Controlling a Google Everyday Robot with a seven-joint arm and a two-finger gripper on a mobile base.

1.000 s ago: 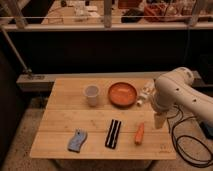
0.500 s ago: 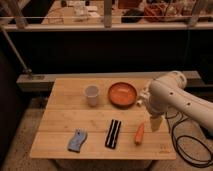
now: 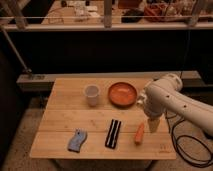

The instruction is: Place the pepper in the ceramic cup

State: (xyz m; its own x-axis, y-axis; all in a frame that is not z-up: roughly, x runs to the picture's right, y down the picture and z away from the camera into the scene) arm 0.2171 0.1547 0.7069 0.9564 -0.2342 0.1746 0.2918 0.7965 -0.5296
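gripper (image 3: 151,127) hangs from the white arm (image 3: 170,100), pointing straight down over the bench (image 3: 65,117). It sits close to the right edge, toward the front right corner. The tip is over the wood; can't tell how high or if it touches. Wide, narrow or holding something: can't tell from this view.

pepper (image 3: 139,133) lies flat on the bench just left of the gripper. It's close beside it in view, not touching. Its long axis runs roughly front to back with a slight tilt, near the front edge and right of centre. It's on the wood, not in the cup.

black bar (image 3: 114,133) lies flat, left of the pepper with a clear gap between them. It's about mid-bench along the front edge and looks like two parallel strips.

plate (image 3: 123,94) is orange and round, near the back edge around centre, behind the black bar. The arm's lower body is just clear of its right rim in view.

cup (image 3: 91,95) stands upright, mouth up, just left of the plate with a small gap, in the back half and left of centre. It's well apart from the pepper, diagonally back-left of it.

blue-grey piece (image 3: 76,140) lies flat near the front left corner.

A black cable (image 3: 186,150) loops on the floor off the right edge, under the arm.
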